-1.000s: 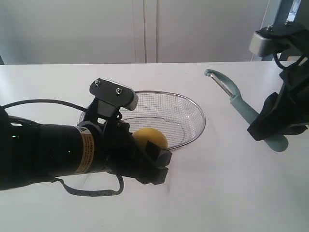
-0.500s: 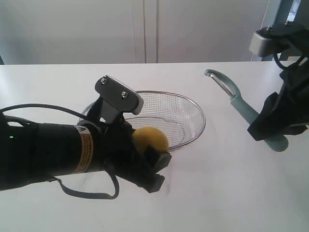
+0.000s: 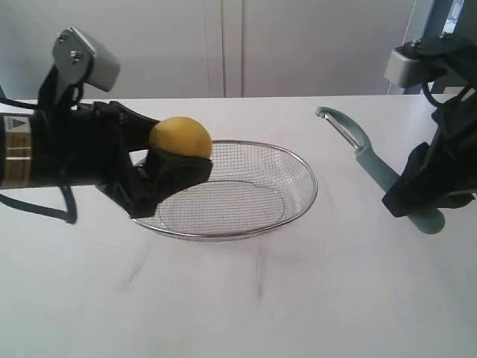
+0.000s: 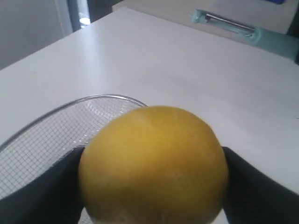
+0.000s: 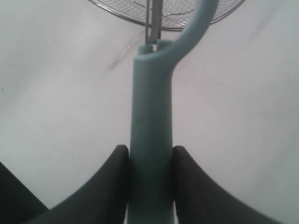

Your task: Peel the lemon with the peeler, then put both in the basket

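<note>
Lemon [image 3: 181, 137] — inside left claw [image 3: 170, 153] grip

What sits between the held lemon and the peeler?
Exterior view: only the basket rim and mesh, then bare tabletop, between lemon and peeler.

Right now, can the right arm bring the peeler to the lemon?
Probably yes: the right gripper holds the peeler, and only the basket lies between it and the lemon, held above the rim.
</note>
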